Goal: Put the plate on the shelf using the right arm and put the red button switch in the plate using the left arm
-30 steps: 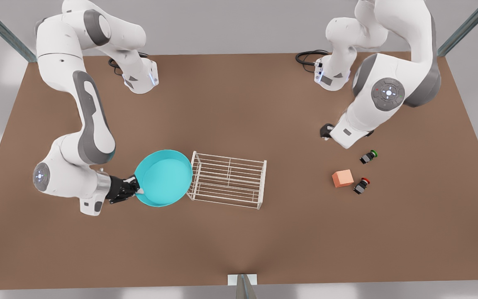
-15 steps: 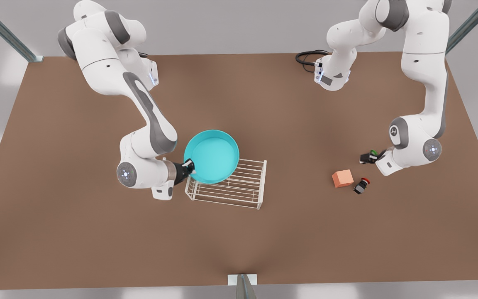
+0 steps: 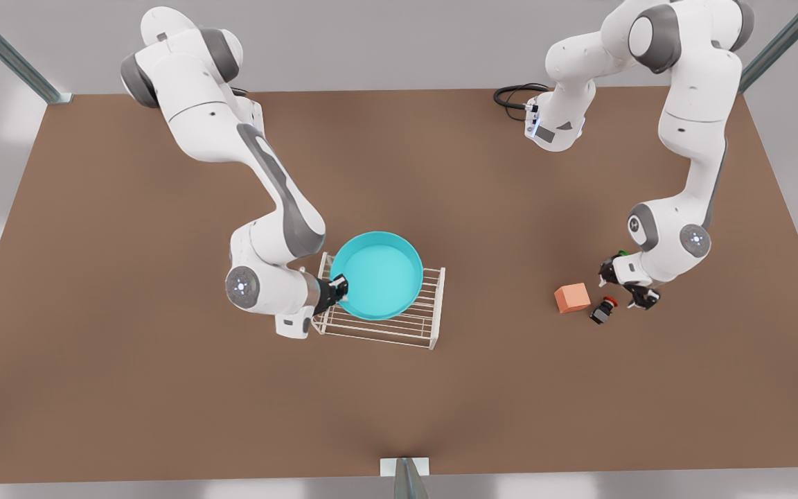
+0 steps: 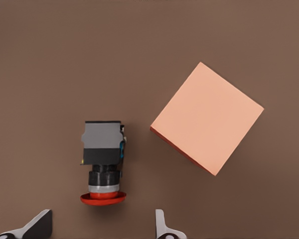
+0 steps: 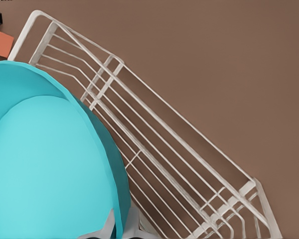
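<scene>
The brown table (image 3: 129,346) is seen bearing the white wire shelf (image 3: 427,326). Above its bars the turquoise plate (image 3: 378,274) is pinched at the rim by the right gripper (image 3: 339,287). The left gripper (image 3: 626,284), fingers spread, is poised just beside the red button switch (image 3: 601,310), which lies on the table close to the orange cube (image 3: 571,297).

Soft, even light falls from above on the matte brown tabletop (image 3: 440,388), bright without glare. Shadows beneath the white robot arms (image 3: 281,201) stay faint and diffuse. Everything renders clear.
</scene>
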Controlling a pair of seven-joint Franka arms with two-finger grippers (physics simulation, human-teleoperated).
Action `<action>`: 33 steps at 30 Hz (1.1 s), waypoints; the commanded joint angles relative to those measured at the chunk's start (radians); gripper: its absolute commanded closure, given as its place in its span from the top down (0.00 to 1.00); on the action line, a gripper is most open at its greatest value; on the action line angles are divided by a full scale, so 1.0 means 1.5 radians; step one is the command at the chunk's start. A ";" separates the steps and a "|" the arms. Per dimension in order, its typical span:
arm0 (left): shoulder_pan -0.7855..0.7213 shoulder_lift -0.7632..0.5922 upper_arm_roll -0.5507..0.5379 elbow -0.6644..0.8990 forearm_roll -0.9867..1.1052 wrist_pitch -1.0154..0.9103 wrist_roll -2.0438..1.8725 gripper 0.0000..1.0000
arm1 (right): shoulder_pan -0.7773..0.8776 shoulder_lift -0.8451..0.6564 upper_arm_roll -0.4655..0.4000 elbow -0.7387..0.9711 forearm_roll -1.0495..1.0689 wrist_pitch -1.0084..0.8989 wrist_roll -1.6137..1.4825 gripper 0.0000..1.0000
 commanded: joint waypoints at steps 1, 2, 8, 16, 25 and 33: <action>-0.002 0.008 -0.001 0.006 0.000 0.042 0.276 1.00 | 0.002 0.001 -0.002 0.000 -0.002 0.018 0.079 0.33; -0.001 0.018 -0.001 0.012 0.000 0.050 0.276 1.00 | 0.002 0.000 -0.003 0.001 0.007 0.018 0.104 0.82; -0.004 0.041 -0.002 0.015 -0.003 0.075 0.260 1.00 | -0.004 -0.113 -0.166 0.125 -0.050 -0.177 0.107 1.00; -0.006 0.038 -0.004 0.008 -0.004 0.071 0.201 1.00 | -0.115 -0.357 -0.176 -0.313 -0.284 -0.003 0.059 1.00; -0.030 0.038 -0.004 0.000 -0.004 0.065 0.079 1.00 | -0.121 -0.353 -0.181 -0.297 -0.285 -0.020 0.072 1.00; -0.031 0.045 -0.001 0.009 -0.001 0.066 0.069 0.90 | -0.121 -0.352 -0.181 -0.297 -0.285 -0.020 0.071 1.00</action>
